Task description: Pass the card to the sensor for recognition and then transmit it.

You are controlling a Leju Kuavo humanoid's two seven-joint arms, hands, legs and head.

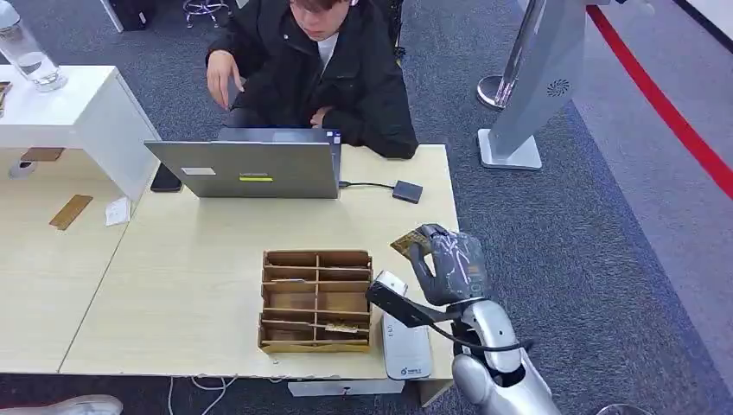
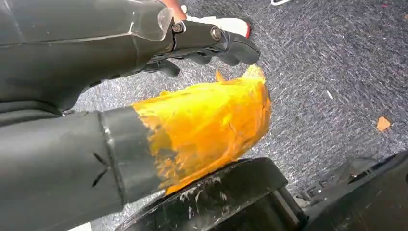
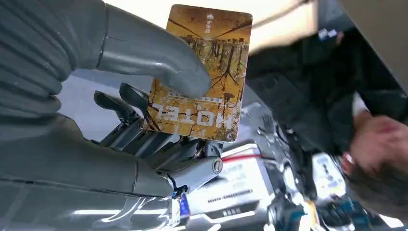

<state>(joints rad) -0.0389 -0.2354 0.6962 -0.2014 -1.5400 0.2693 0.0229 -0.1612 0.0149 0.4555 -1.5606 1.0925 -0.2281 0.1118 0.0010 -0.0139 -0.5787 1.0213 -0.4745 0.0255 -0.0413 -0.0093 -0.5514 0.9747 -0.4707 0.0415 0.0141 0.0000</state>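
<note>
Right hand: the right hand [image 1: 449,264] is raised over the right part of the table, its thumb pressing a card against the darker fingers [image 3: 120,103]; it grips the card.
Card: the card [image 3: 199,72] is brown-gold with a tree picture and the word "HOTEL"; in the head view its edge [image 1: 410,242] sticks out of the hand toward the person.
Left hand: the left hand [image 2: 144,82] hangs low over the carpet with a yellow-wrapped thumb and dark fingers curled in; nothing shows in it, but whether it is truly closed I cannot tell.
Sensor: a white flat device [image 1: 404,346] lies at the table's near edge, just beside the organiser and below the right hand.
Organiser: a brown cardboard tray [image 1: 316,300] with compartments sits mid-table; a small card-like piece lies in a near-right compartment.
Table: a pale wood table [image 1: 173,285] carrying a grey laptop [image 1: 251,169], a dark phone [image 1: 166,179] and a small dark adapter [image 1: 407,191] on a cable.
Person: a person in a black jacket [image 1: 320,73] sits behind the laptop.
Room: grey carpet [image 1: 596,259] with a red line [image 1: 666,108], a white cabinet [image 1: 73,117] at left, a silver stand [image 1: 536,86] at right.
</note>
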